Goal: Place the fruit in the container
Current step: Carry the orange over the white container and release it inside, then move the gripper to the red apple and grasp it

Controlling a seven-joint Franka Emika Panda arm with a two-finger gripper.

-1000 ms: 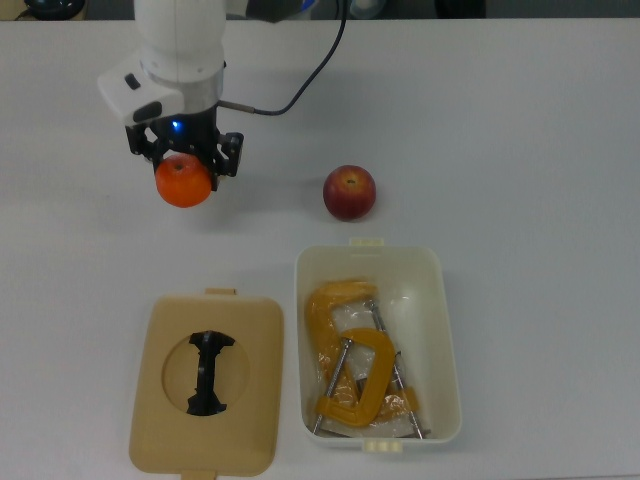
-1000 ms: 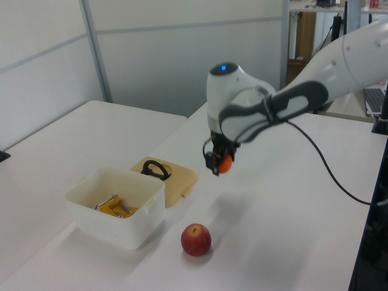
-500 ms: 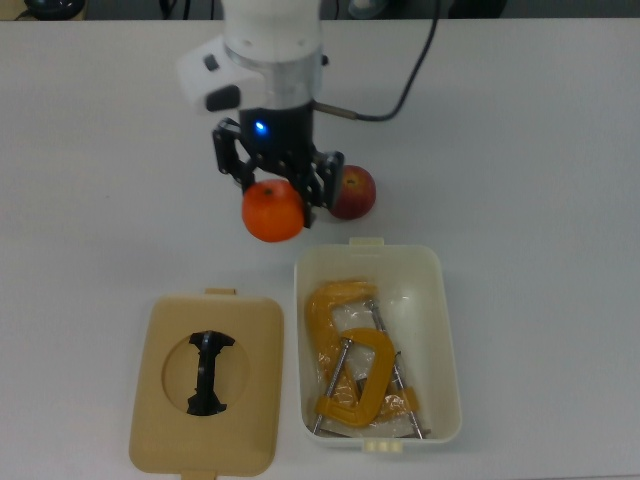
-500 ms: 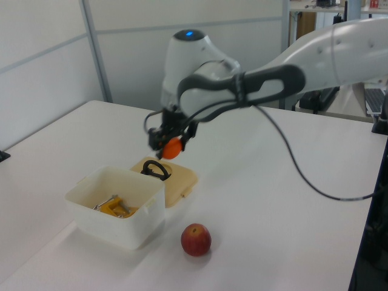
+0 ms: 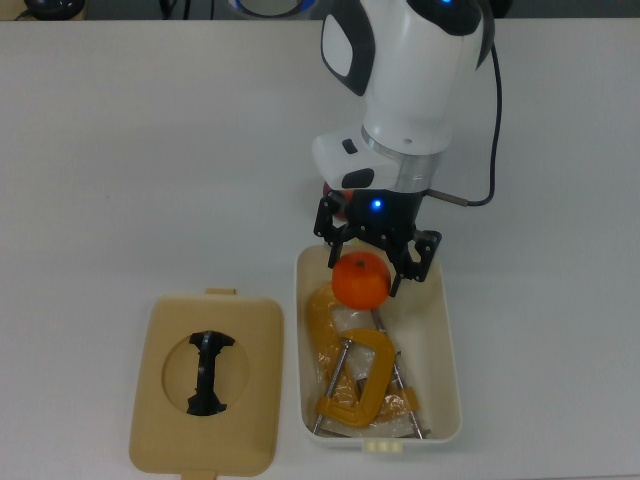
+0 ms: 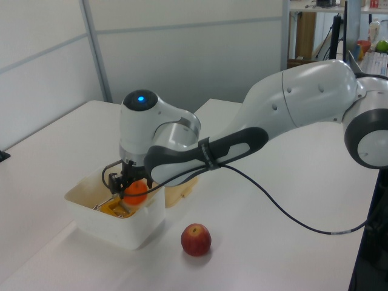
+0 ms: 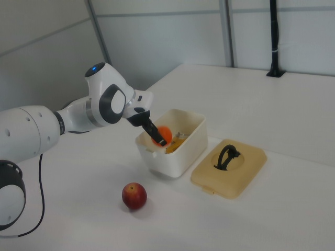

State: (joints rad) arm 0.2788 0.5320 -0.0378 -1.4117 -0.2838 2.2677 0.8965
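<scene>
Gripper releasing mandarin, over the container end nearest the apple; best released gently, clear of the clamps

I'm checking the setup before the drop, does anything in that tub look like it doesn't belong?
Yes: the tub already holds yellow-orange metal clamps, odd for a fruit container. The gripper is releasing the mandarin over them.

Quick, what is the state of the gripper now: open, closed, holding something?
Gripper: opening to release the mandarin, above the container.
</scene>
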